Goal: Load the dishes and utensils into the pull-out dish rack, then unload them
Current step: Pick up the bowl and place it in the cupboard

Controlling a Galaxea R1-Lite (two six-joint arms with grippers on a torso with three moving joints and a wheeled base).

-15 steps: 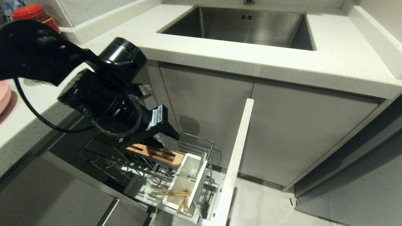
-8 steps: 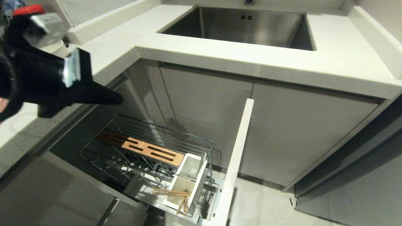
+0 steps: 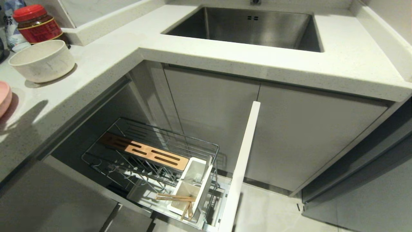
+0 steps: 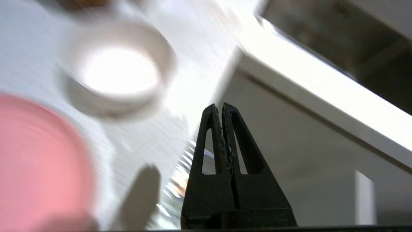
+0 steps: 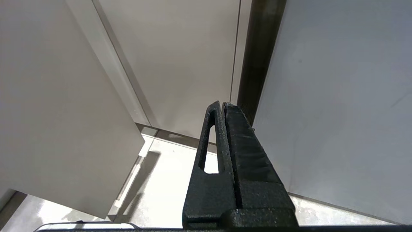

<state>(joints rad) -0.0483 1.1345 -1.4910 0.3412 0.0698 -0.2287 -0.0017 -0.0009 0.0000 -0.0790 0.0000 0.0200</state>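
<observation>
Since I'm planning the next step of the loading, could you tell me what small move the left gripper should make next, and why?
Probably open the left gripper and reach for the bowl. Its fingers are shut on nothing above the counter, the bowl and pink plate sit there unloaded, and the chopsticks already lie in the dish rack. The right gripper is parked.

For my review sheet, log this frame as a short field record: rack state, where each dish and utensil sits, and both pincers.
rack: pull-out dish rack pulled out below the counter
chopsticks: chopsticks lying across a white utensil cup in the rack
fork: cannot tell
bowl: bowl upright on the counter, not in the rack
plate: plate on the counter at the head view's left edge, mostly cut off
left pincer: left pincer shut, holding nothing, above the counter edge near bowl and plate
right pincer: right pincer shut, holding nothing, parked by cabinet panels
</observation>
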